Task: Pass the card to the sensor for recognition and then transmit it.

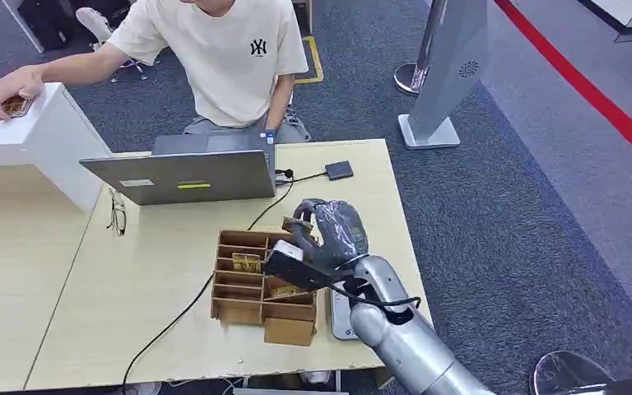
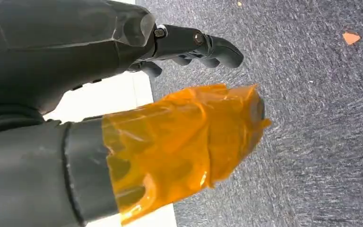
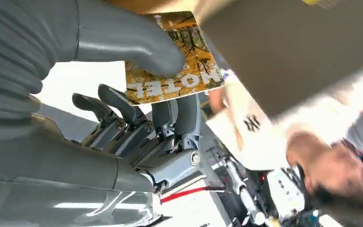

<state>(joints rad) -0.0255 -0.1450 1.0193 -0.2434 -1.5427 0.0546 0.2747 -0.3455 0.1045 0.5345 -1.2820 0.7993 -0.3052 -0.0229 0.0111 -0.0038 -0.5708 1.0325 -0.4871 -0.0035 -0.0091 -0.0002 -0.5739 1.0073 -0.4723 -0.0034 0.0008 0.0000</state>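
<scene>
My right hand [image 1: 329, 234] hovers over the cardboard card organizer [image 1: 251, 288] on the table. Its thumb [image 3: 137, 47] and fingers [image 3: 179, 113] pinch a yellow-brown hotel card [image 3: 189, 71]; in the head view that card [image 1: 294, 223] peeks out by the hand. Another card [image 1: 247, 263] stands in a slot of the organizer. A small black square sensor [image 1: 339, 170] lies on the far table edge, cabled to the laptop. My left hand [image 2: 99, 42] hangs over the carpet holding nothing, fingers [image 2: 208, 47] apart from the orange-taped thumb [image 2: 184, 142].
A grey laptop [image 1: 185, 174] stands behind the organizer, with a person [image 1: 222, 58] seated beyond it. The person's hand [image 1: 0, 99] rests on a card atop a white box [image 1: 41, 144] at far left. Glasses [image 1: 116, 212] lie on the table. A flat white device [image 1: 339, 317] sits under my right arm.
</scene>
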